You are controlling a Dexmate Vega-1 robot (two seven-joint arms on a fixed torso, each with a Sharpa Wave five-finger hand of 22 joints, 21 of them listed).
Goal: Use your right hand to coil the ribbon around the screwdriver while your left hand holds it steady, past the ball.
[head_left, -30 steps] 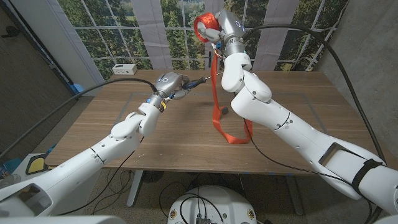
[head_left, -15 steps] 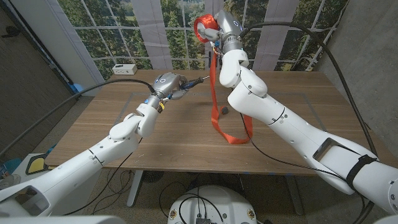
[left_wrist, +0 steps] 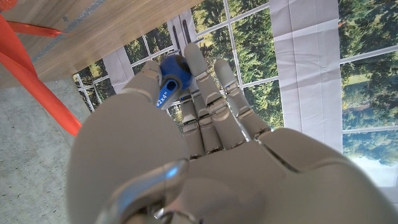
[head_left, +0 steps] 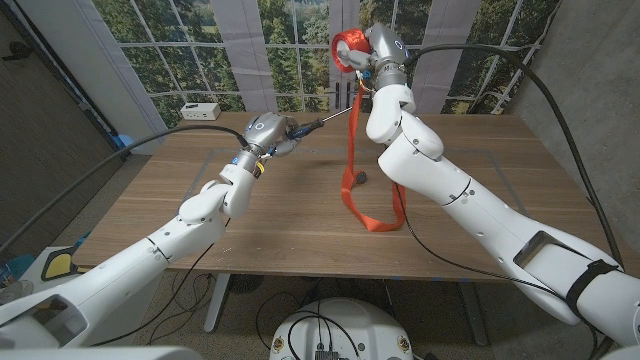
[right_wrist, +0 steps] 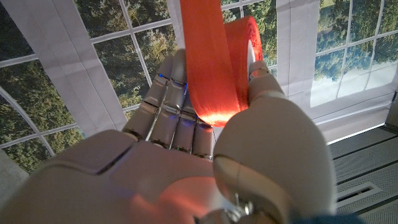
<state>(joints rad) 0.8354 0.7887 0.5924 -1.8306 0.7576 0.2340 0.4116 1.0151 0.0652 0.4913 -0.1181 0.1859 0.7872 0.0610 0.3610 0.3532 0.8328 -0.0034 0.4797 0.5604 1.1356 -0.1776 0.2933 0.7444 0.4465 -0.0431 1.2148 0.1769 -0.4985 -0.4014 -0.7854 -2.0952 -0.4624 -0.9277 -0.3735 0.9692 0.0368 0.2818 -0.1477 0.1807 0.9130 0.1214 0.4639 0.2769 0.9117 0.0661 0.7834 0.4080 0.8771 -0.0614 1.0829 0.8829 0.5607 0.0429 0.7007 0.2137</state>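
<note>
My left hand (head_left: pixel 268 131) is raised over the table's back middle and grips the blue-handled screwdriver (head_left: pixel 312 124), whose shaft points right towards the ribbon. The blue handle (left_wrist: pixel 168 88) sits between the curled fingers of my left hand (left_wrist: pixel 205 149). My right hand (head_left: pixel 378 48) is held high and holds a roll of the red ribbon (head_left: pixel 347 150), which hangs down past the shaft's tip and loops on the table. The ribbon (right_wrist: pixel 214 62) lies across the fingers of my right hand (right_wrist: pixel 186 155) under the thumb. A small dark ball (head_left: pixel 357 179) lies beside the hanging strip.
A white box (head_left: pixel 199 110) stands at the wooden table's (head_left: pixel 250 220) back left corner. Black cables run from both arms. A backdrop printed with windows and trees stands behind the table.
My right hand has moved right with the ribbon roll. The screwdriver's shaft now reaches towards the hanging strip; my left hand has shifted slightly.
</note>
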